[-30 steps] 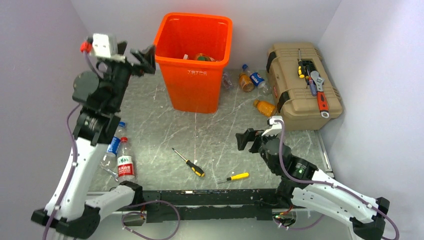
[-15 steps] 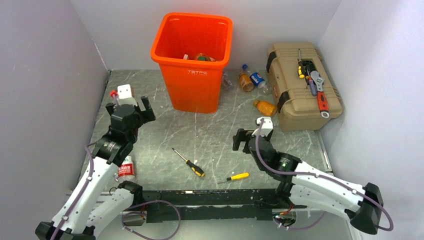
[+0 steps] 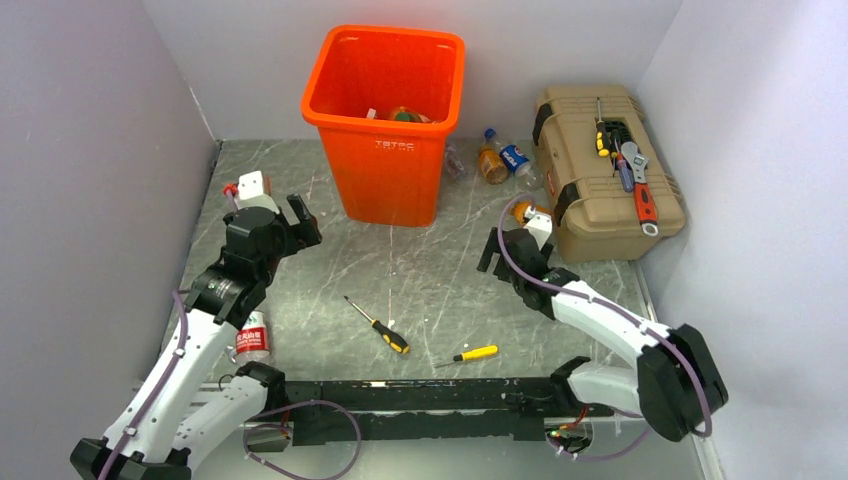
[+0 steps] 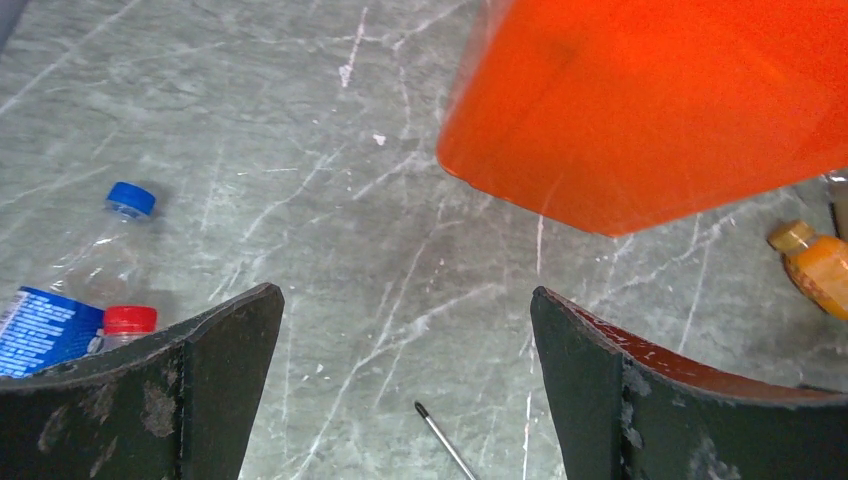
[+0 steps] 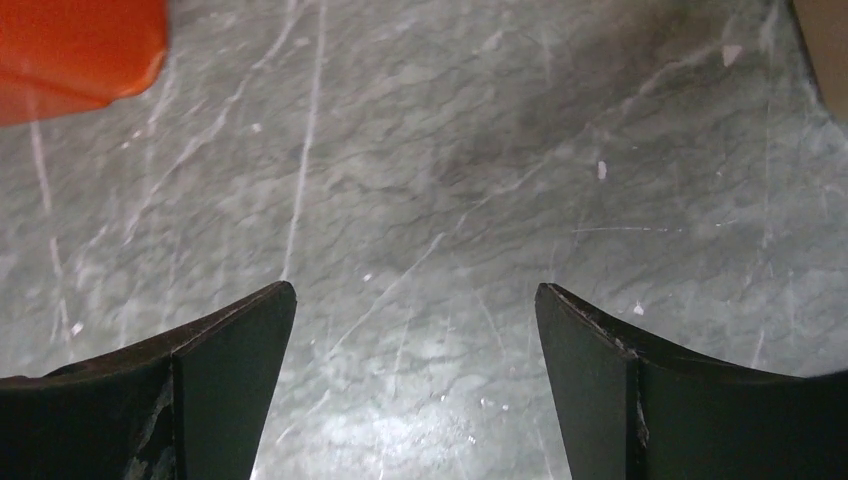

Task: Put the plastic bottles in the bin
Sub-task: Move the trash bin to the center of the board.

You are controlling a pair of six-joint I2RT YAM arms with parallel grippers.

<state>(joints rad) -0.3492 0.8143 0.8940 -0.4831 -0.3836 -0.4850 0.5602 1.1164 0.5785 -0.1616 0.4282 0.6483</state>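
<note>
Showing the workspace from above and from both wrists: the bin [image 3: 385, 170] stands upright at the far middle of the table [image 3: 440, 290], with at least one of the plastic bottles [image 3: 405, 114] visible inside it. More bottles lie on the table: an orange one [image 3: 490, 165] and a blue-labelled one [image 3: 513, 155] between bin and toolbox [image 3: 600, 190], another orange one [image 3: 527, 212] just beside the toolbox's near corner, and a red-labelled one [image 3: 252, 338] partly under the left arm. The left gripper [image 3: 300, 225] hangs near the bin's left near corner, jaws spread wide with nothing between them; its wrist view shows a blue-capped clear bottle [image 4: 100, 240] on bare table. The right gripper [image 3: 497, 250], near the toolbox, is likewise spread wide and empty over bare table. Two yellow-handled screwdrivers [image 3: 378, 325] lie near the front edge.
</note>
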